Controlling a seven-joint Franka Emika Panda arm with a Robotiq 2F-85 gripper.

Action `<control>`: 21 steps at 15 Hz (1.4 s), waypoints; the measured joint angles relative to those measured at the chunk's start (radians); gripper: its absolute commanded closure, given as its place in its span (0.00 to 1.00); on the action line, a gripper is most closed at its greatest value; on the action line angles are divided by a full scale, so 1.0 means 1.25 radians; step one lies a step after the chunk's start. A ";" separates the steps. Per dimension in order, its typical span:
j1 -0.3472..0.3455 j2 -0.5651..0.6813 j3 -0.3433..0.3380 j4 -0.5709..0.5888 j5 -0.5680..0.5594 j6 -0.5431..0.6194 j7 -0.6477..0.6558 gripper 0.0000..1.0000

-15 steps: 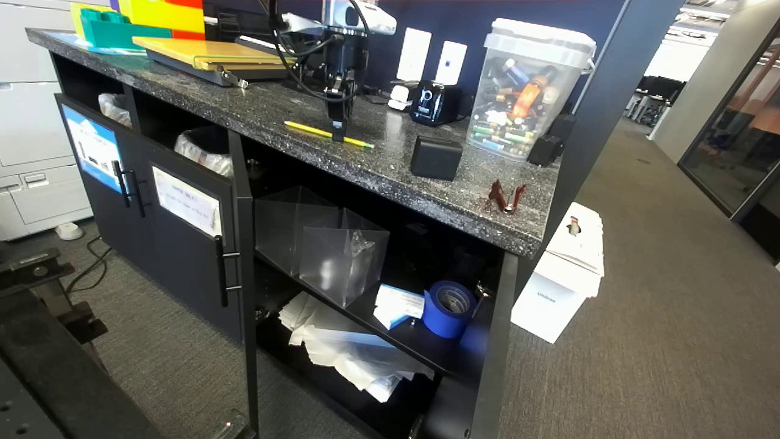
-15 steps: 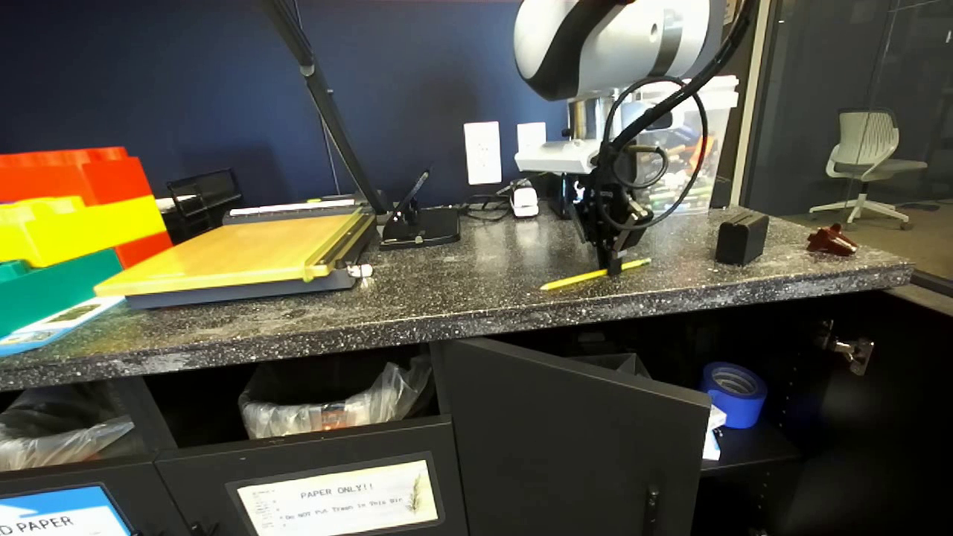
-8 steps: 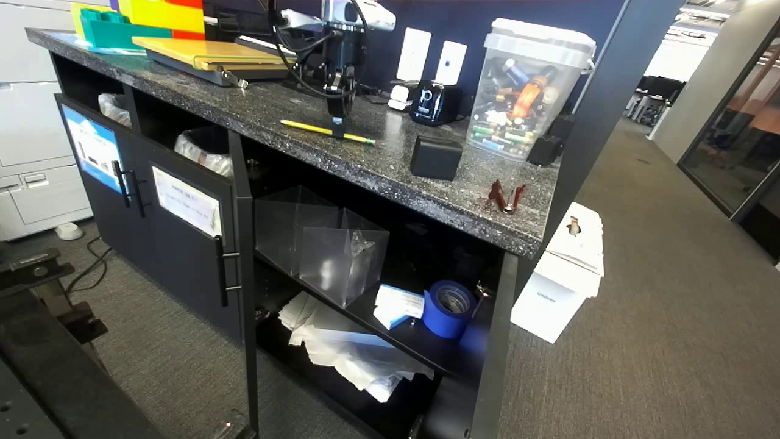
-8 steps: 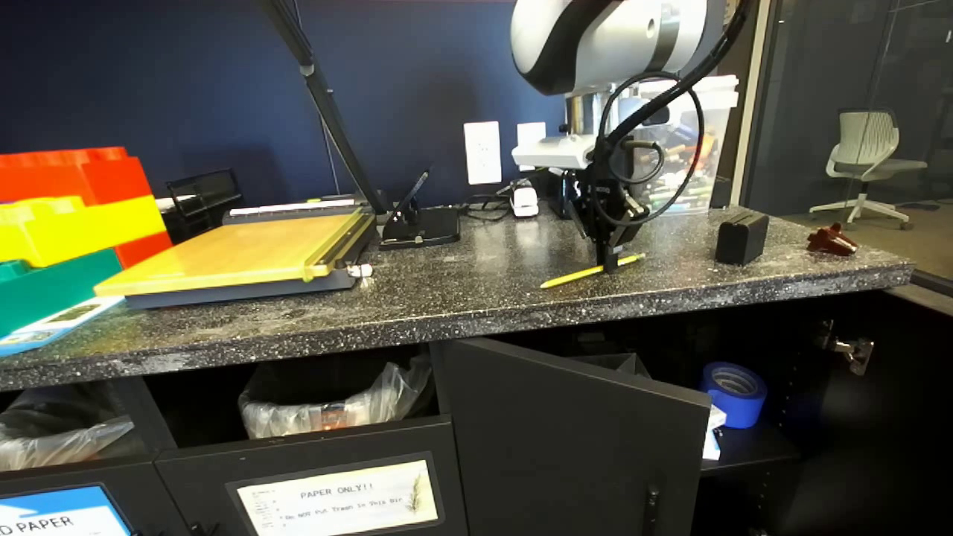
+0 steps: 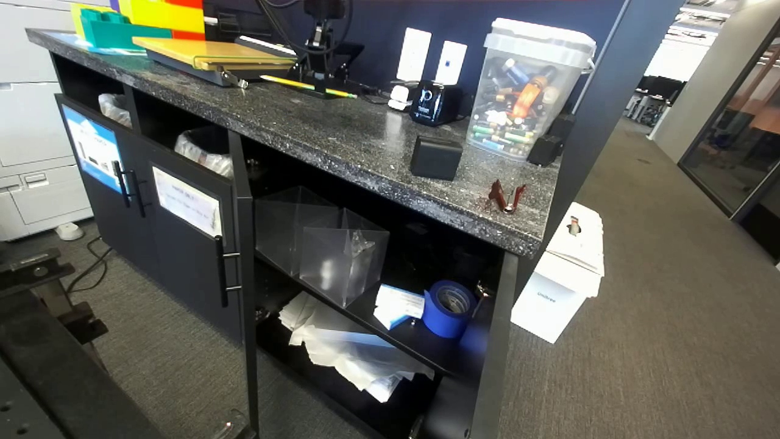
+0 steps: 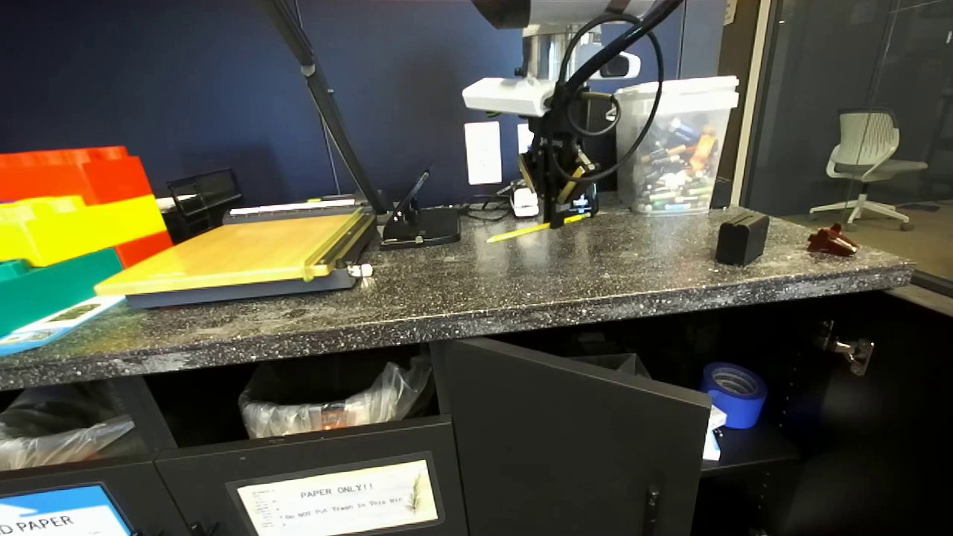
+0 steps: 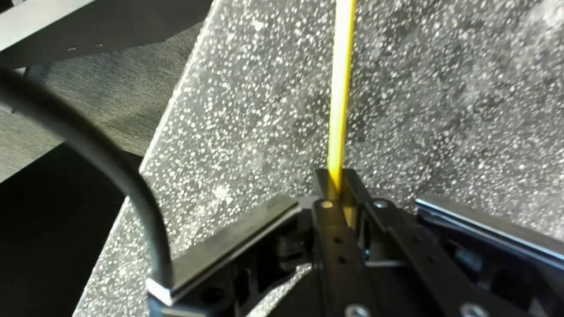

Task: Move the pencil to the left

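The thin yellow pencil (image 5: 286, 82) shows in both exterior views (image 6: 517, 233), with its pale pointed end to the left and its green end to the right. My gripper (image 5: 322, 88) is shut around the pencil's middle; it also shows from an exterior view (image 6: 555, 219). In the wrist view, the pencil (image 7: 340, 88) runs up from between the two black fingertips (image 7: 338, 187); the near part is hidden behind the gripper. The pencil is near level over the dark speckled counter (image 6: 447, 298). I cannot tell how far it is above the surface.
A yellow paper cutter (image 6: 238, 253) lies left of the pencil, with a black stand (image 6: 421, 227) behind. A black sharpener (image 5: 436, 103) and a clear bucket (image 5: 527, 91) are at the back. A black box (image 6: 742, 238) and a red staple remover (image 6: 832, 240) are right.
My gripper has carried the pencil up and to the left in both exterior views, away from the counter's front edge. The gripper stays shut on it.
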 measured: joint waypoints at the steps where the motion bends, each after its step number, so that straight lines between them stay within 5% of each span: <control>1: 0.010 0.000 0.005 -0.009 0.000 0.013 0.000 0.98; 9: 0.114 0.039 0.019 -0.080 0.000 0.165 0.017 0.98; 16: 0.128 0.043 0.016 -0.084 -0.002 0.215 0.021 0.98; 17: 0.125 0.045 0.013 -0.081 -0.002 0.219 0.023 0.66; 21: 0.107 0.065 0.009 -0.050 0.000 0.220 0.024 0.44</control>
